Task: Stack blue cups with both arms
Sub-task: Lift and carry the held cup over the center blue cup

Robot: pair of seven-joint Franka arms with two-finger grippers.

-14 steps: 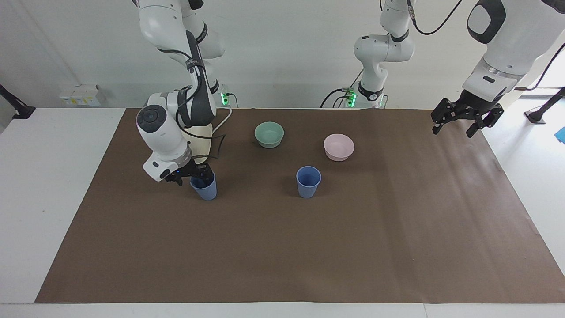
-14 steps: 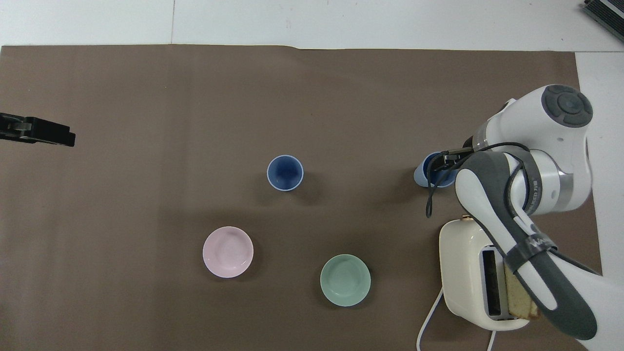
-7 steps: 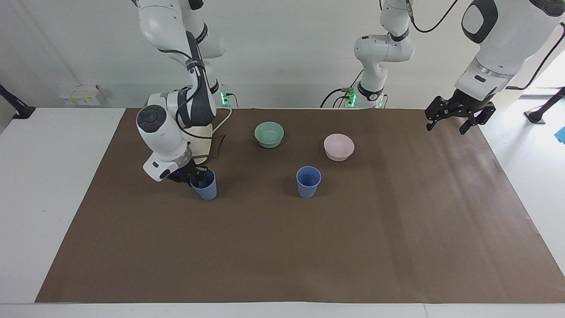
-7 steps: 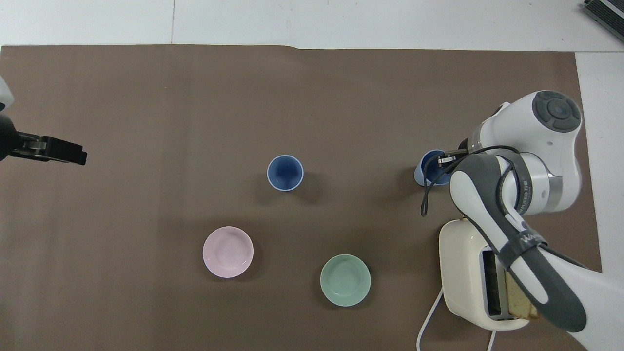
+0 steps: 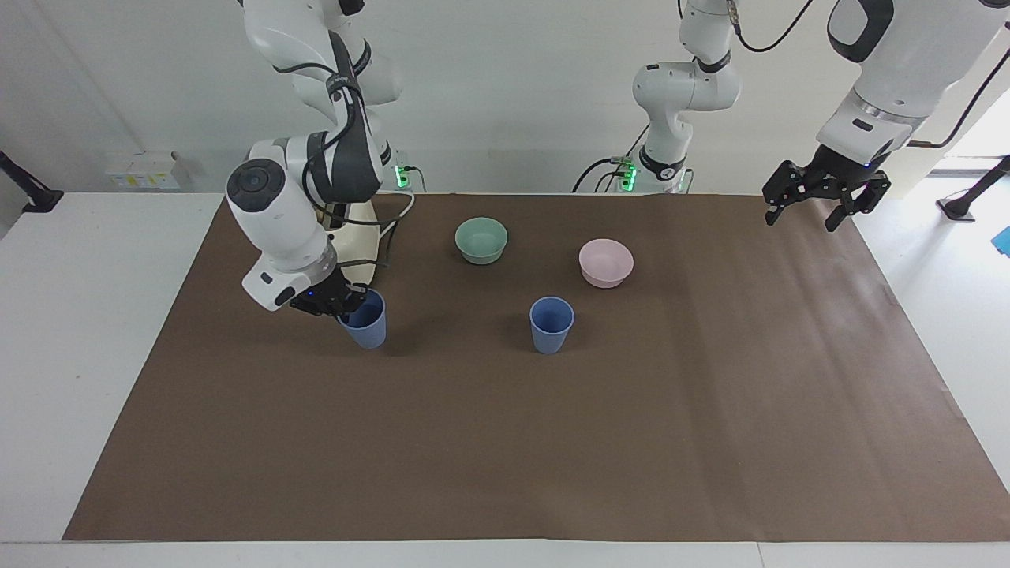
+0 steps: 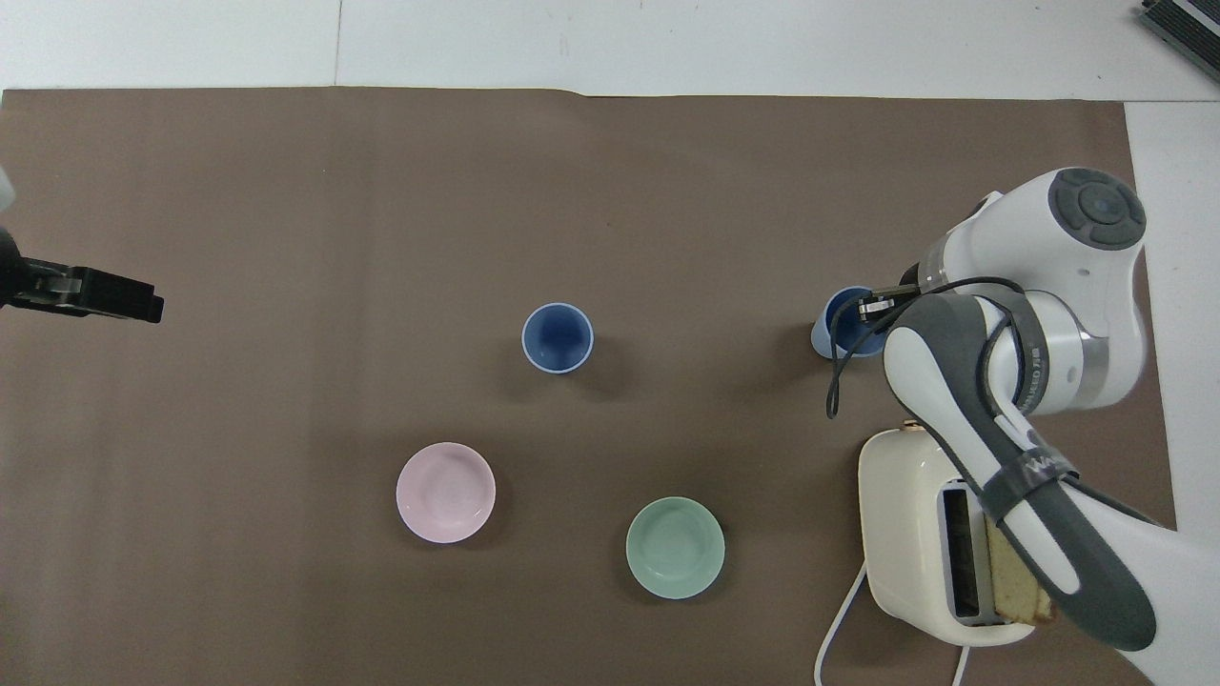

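One blue cup (image 5: 551,324) stands upright in the middle of the brown mat; it also shows in the overhead view (image 6: 558,337). My right gripper (image 5: 346,303) is shut on the rim of the other blue cup (image 5: 366,321), with one finger inside it. It holds that cup slightly tilted, just above the mat beside the toaster. In the overhead view the cup (image 6: 843,324) is half hidden by the right gripper (image 6: 872,310). My left gripper (image 5: 817,205) hangs open and empty over the mat's edge at the left arm's end, also seen in the overhead view (image 6: 95,295).
A cream toaster (image 6: 905,524) with a slice of bread in it stands at the right arm's end, partly hidden by the arm (image 5: 359,237). A mint-green bowl (image 5: 481,239) and a pink bowl (image 5: 605,262) sit nearer to the robots than the standing cup.
My right gripper has raised its blue cup a little off the mat and tilted it. My left gripper has risen and drifted slightly over the mat's edge.
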